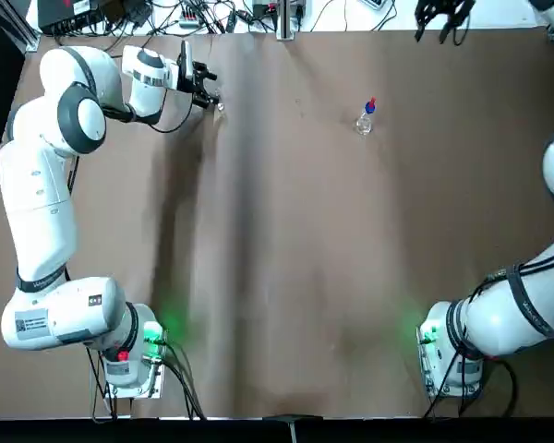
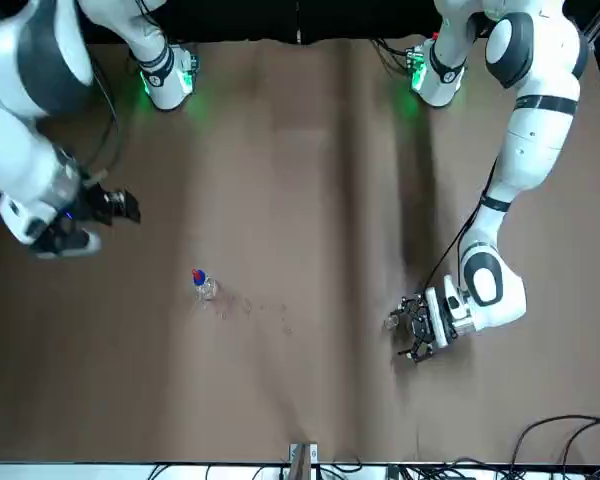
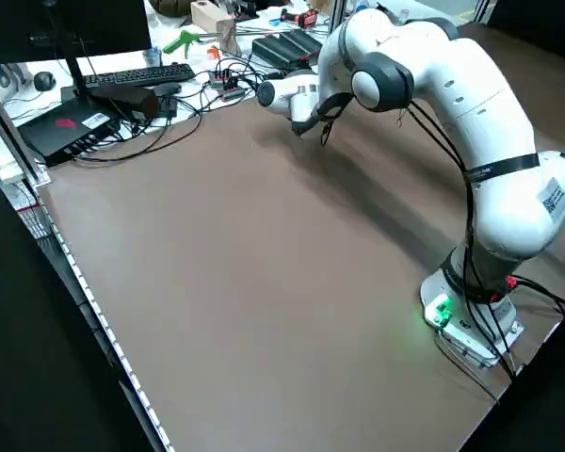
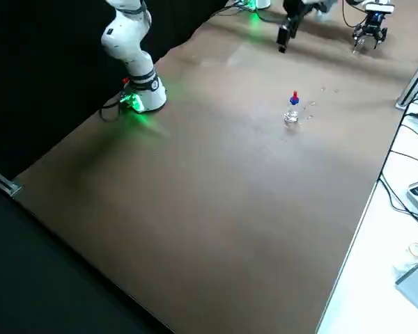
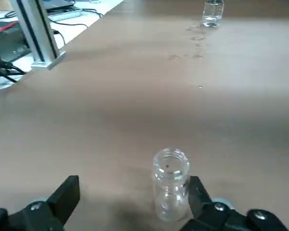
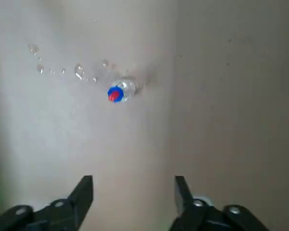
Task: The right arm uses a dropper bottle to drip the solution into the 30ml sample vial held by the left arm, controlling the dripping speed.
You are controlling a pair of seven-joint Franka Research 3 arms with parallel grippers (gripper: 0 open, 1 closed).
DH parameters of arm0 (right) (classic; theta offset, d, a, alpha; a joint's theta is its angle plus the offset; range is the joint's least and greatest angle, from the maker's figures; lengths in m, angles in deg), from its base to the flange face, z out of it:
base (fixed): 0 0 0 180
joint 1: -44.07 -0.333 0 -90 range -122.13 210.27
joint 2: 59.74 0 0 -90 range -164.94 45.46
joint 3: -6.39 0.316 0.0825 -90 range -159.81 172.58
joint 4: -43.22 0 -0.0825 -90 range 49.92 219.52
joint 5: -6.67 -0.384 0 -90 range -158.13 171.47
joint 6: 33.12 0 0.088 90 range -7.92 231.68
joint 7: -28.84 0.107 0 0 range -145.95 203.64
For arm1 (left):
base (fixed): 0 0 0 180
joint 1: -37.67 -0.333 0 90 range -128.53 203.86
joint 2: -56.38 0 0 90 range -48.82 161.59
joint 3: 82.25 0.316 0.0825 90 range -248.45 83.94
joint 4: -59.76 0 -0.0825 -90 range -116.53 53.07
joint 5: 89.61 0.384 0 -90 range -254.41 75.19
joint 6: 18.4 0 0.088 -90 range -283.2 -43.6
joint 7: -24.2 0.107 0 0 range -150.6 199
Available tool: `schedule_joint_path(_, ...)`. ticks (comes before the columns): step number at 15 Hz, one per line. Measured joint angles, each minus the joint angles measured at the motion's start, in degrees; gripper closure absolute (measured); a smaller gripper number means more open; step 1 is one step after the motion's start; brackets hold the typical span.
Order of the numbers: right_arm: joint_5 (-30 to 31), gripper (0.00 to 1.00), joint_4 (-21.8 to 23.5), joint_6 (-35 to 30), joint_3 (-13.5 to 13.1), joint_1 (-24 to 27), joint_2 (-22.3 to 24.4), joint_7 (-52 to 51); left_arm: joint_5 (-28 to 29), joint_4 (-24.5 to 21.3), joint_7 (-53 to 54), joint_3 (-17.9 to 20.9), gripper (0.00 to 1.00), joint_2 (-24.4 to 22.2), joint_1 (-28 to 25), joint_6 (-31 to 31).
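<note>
Dropper bottle (image 1: 365, 121), clear, blue-collared, red-topped, stands upper right overhead; left gripper (image 5: 137, 202), upper left, spread around the vial (image 5: 171, 185); right gripper (image 6: 134, 199) wide, empty.

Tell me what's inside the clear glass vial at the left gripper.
The clear glass vial has an open mouth and shows no clear liquid level; small specks or droplets appear on its glass. The black left gripper hides none of its mouth.
</note>
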Motion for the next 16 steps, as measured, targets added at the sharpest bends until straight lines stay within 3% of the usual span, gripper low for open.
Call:
schedule_joint_path(3,0.0,0.01,0.1,-3.4,0.1,0.3,3.9,-0.6,0.2,-0.1,0.0,0.3,0.00,-1.3,-1.2,0.5)
schedule_joint_path(7,0.1,0.00,2.2,-2.1,0.3,0.3,4.9,-0.7,9.5,-0.1,-6.6,0.6,0.00,-5.8,-3.8,4.1)
schedule_joint_path(10,0.4,0.00,4.2,0.0,0.2,0.4,5.4,-0.7,16.9,-0.1,-18.2,0.6,0.00,-9.2,-4.7,6.5)
schedule_joint_path(16,1.0,0.00,3.2,-0.4,0.1,0.8,6.9,-0.7,33.6,-0.1,-44.2,0.6,0.00,-17.4,-4.7,8.3)
